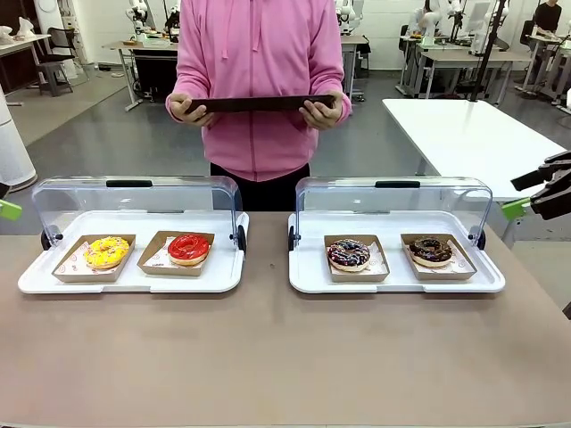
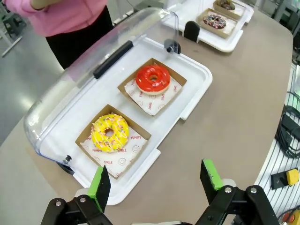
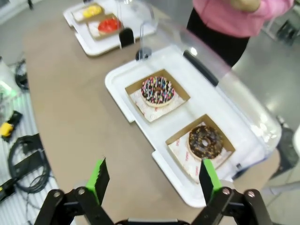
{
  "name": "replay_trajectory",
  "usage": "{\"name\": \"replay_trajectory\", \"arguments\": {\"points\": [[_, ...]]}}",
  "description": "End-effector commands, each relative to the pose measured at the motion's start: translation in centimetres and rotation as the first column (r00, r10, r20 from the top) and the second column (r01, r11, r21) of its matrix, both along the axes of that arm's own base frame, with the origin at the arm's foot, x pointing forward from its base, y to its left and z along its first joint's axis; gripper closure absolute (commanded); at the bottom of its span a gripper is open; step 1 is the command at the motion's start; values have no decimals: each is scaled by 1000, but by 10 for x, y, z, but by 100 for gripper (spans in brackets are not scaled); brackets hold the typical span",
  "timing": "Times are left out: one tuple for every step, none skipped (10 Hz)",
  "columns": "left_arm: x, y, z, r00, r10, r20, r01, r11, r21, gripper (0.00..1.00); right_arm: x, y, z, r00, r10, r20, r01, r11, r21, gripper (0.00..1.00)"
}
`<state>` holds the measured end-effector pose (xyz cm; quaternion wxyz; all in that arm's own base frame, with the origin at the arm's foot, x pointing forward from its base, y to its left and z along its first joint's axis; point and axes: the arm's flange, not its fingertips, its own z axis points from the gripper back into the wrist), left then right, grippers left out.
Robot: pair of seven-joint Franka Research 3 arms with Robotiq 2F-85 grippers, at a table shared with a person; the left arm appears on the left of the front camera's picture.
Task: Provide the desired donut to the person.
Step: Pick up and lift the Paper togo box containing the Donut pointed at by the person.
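Hovering on both sides of the table [image 1: 268, 357], my left fingers [image 2: 155, 177] and right fingers [image 3: 153, 172] are spread wide and hold nothing.

The person [image 1: 259, 53] stands at the far side, both hands on a dark board [image 1: 259, 103] held flat at the chest. Four donuts sit in open paper boxes. The yellow donut [image 1: 107, 251] and red donut [image 1: 188, 248] are in the left tray [image 1: 134, 283], below my left fingers. The sprinkled donut [image 1: 349, 254] and chocolate donut [image 1: 431, 251] are in the right tray [image 1: 393, 287], below my right. Both clear lids are swung up at the back.

The biggest risk is picking wrongly: no hand is pointing, so I cannot tell which donut is wanted. Pinching too hard would crush the soft ring or smear its icing. Catching a box edge could drag the box along. Reaching deep could knock a raised lid [image 1: 134, 198] down onto my fingers. Letting go before the board is underneath would drop the donut onto the table.
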<state>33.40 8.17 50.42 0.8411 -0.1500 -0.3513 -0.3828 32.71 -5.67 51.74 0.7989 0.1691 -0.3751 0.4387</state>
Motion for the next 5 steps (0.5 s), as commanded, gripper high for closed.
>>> {"name": "replay_trajectory", "arguments": {"points": [[-37,-21,-37,996,15,82,-11,999,-44,0,0,8,-13,998,13,58,-15,999,48,0],[-42,-21,-36,993,30,111,-23,998,-62,0,-2,7,-13,997,14,77,-18,998,59,0],[-40,-20,-29,990,38,134,-28,997,-73,0,-1,9,-11,994,21,106,-30,996,81,0],[-40,-21,-29,989,37,144,-24,996,-86,0,-1,11,-10,992,25,122,-35,996,82,0],[-40,-22,-29,988,38,152,-24,996,-90,0,-1,12,-9,991,28,130,-39,996,83,0]]}}
